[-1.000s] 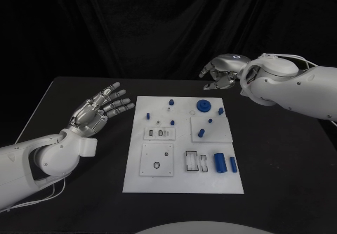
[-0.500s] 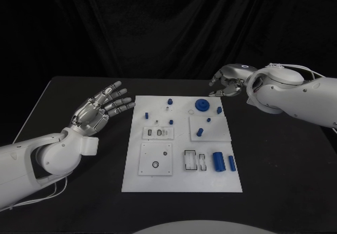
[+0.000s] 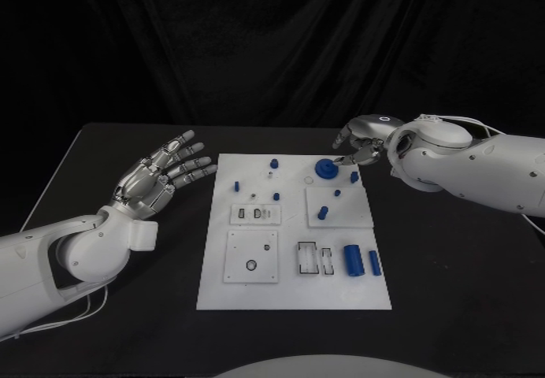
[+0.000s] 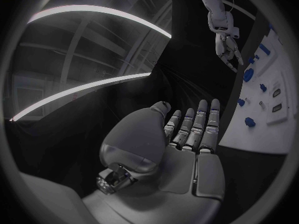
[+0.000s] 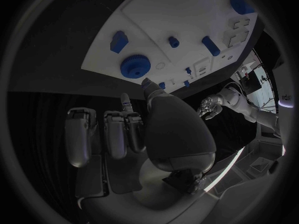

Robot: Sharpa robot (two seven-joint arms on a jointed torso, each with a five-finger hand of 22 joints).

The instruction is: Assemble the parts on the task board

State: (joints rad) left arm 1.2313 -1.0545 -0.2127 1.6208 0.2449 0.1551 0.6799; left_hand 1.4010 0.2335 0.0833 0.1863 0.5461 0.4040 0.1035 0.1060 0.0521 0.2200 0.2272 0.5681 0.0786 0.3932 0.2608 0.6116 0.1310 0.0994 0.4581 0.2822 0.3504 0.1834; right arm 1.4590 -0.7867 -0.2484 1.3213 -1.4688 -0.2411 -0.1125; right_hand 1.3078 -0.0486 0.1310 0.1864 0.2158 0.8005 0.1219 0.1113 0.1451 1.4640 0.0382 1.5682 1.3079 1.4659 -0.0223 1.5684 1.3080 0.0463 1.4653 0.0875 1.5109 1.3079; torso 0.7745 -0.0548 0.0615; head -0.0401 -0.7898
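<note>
Starting at the right hand (image 3: 361, 144): its fingers (image 5: 117, 134) are curled inward, and nothing is seen between them. This hand hangs at the far right corner of the task board (image 3: 295, 291), just beside the blue gear-shaped part (image 3: 326, 168), apart from it. In the right wrist view the same gear (image 5: 135, 65) lies just ahead of the fingertips, with a gap between.

The left hand (image 3: 159, 178) is held thumb up beside the board's left edge, well off it. Its fingers (image 4: 198, 122) are straight and spread apart, and it holds nothing.

The task board lies flat in the middle of the black worktop (image 3: 454, 283). Blue parts rest on it as follows:
- a small peg (image 3: 274, 163) at the far edge, left of the gear;
- a small block (image 3: 355, 178) near the far right edge;
- a short pin (image 3: 238, 187) toward the left side;
- a short cylinder (image 3: 323, 213) on a raised white square plate (image 3: 341, 206);
- a thick cylinder (image 3: 354, 261) and a thin bar (image 3: 375, 263) side by side at the near right.

A white square plate with a round hole (image 3: 254, 257) sits at the near left of the board.
</note>
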